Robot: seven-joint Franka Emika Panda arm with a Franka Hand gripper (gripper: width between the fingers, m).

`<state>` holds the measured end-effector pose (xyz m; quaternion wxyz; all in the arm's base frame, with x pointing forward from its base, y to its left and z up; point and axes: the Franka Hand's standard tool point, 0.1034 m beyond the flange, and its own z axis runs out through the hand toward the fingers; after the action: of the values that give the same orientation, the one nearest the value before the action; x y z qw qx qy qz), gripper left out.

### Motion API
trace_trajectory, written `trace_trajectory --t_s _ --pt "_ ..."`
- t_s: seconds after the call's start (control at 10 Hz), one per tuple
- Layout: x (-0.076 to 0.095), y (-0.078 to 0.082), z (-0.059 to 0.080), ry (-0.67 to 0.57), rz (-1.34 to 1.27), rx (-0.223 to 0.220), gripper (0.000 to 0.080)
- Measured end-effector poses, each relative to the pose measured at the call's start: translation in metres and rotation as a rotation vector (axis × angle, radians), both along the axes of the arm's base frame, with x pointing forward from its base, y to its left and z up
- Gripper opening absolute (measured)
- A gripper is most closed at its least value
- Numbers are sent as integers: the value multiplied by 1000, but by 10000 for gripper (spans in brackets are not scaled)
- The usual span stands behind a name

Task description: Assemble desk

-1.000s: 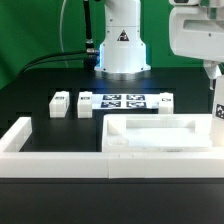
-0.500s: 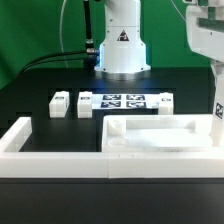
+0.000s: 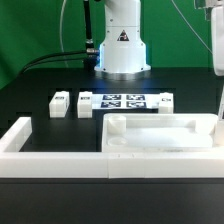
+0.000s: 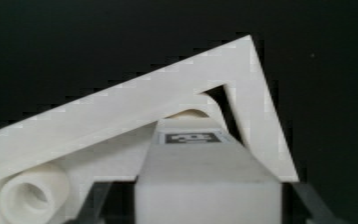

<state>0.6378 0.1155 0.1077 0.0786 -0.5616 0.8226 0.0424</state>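
The marker board (image 3: 124,101) lies on the black desk (image 3: 40,80), to the exterior view's left of the end effector (image 4: 197,190); a low white border wall (image 3: 50,160) lies nearer the camera.

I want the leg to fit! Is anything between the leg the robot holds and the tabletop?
Nothing visible is. The leg post in the gripper stands in the tabletop corner with nothing between them. Other loose legs sit away by the marker board.

Black table (image 3: 30,95), tabletop (image 3: 160,140), leg posts (image 3: 60,103), marker board (image 3: 125,101), border wall (image 3: 50,156)
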Motion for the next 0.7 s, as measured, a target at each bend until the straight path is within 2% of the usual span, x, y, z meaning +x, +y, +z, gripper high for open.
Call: trace_trajectory --t_s 0.1,0.2,0.3,0.4,0.5,0.7 --pt "0 1 -1 1 1 0 388" --pt "-1 0 -1 5 88 -12 388" --pt "1 2 0 22 204 -23 527" --pt "7 6 2 20 248 -25 611" --pt "7 6 0 9 290 -28 642" --pt "7 6 0 -13 435 -36 648"
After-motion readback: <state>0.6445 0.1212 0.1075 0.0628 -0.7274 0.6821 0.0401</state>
